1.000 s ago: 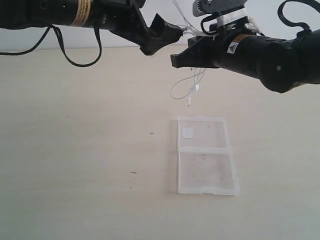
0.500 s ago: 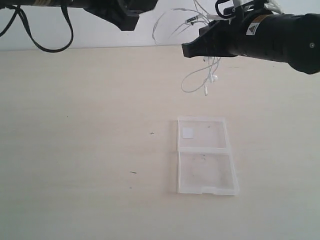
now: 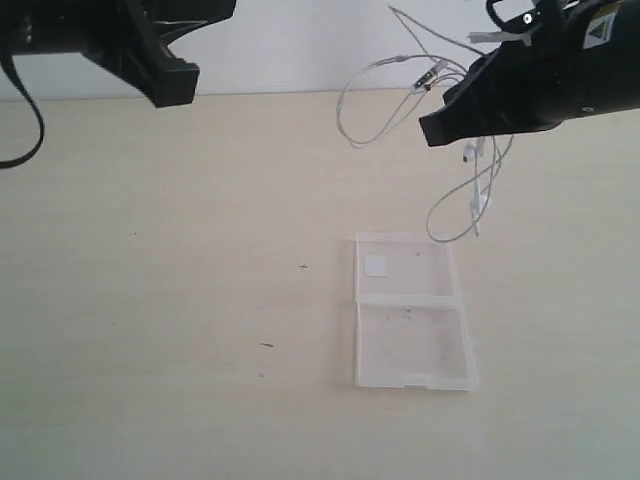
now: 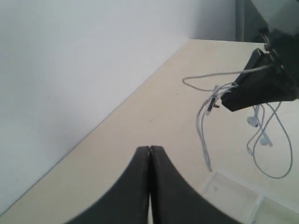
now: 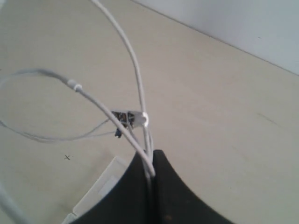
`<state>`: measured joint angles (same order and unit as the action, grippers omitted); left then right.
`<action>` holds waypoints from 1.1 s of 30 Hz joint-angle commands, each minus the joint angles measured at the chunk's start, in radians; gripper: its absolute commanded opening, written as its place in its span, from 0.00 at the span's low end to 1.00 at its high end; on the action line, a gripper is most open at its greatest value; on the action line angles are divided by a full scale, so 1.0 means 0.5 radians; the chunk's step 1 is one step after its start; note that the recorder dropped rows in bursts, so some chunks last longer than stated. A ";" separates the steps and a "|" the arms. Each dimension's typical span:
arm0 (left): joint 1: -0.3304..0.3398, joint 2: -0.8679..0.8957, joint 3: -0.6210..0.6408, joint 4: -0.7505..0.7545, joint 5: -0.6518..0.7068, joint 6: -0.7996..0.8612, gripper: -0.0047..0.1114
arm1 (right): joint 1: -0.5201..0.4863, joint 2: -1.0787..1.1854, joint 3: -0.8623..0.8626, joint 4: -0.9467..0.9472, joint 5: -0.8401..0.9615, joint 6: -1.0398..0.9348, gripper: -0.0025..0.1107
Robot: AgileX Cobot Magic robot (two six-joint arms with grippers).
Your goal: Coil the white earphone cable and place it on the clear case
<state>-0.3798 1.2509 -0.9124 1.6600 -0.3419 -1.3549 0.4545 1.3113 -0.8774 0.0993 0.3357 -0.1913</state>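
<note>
The white earphone cable [image 3: 352, 100] hangs in loose loops above the table, pinched in my shut right gripper [image 3: 432, 131]. Its earbuds [image 3: 478, 203] dangle just beyond the far right corner of the clear case [image 3: 357, 310], which lies open and flat on the table with a white sticker in its far half. In the right wrist view several cable strands [image 5: 133, 60] run into the closed fingertips of the right gripper [image 5: 152, 154], with the case [image 5: 100, 186] below. My left gripper [image 4: 149, 148] is shut on nothing, far to the left [image 3: 172, 90] and away from the cable [image 4: 203, 135].
The pale table [image 3: 200, 300] carries only a few small dark specks [image 3: 267, 345]. A white wall [image 3: 300, 45] runs along the table's far edge. The right arm [image 4: 261, 86] shows in the left wrist view, above the case corner [image 4: 233, 196].
The left gripper has drawn back to the left and shut empty. The right gripper has moved right and higher with the cable, so the earbuds now hang near the case's far right corner.
</note>
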 commanded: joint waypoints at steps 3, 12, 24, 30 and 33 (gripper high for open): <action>0.003 -0.340 0.365 -0.877 -0.089 0.722 0.04 | -0.002 -0.291 0.341 0.134 -0.229 -0.013 0.02; 0.003 -0.942 1.035 -1.970 -0.474 1.558 0.04 | -0.002 -0.322 0.492 0.279 -0.228 -0.053 0.02; 0.003 -1.796 1.581 -2.440 -0.281 1.539 0.04 | -0.002 -0.315 0.702 0.416 -0.645 -0.049 0.02; 0.003 -2.172 1.820 -2.444 -0.218 1.489 0.04 | 0.118 -0.315 0.674 0.420 -0.707 -0.049 0.02; 0.003 -2.329 1.825 -2.487 -0.129 1.485 0.04 | 0.205 -0.315 0.603 0.420 -0.700 -0.049 0.02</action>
<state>-0.3798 0.1447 -0.0079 0.4471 -0.4420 -0.5988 0.5256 1.1528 -0.5476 0.3059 0.0000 -0.2093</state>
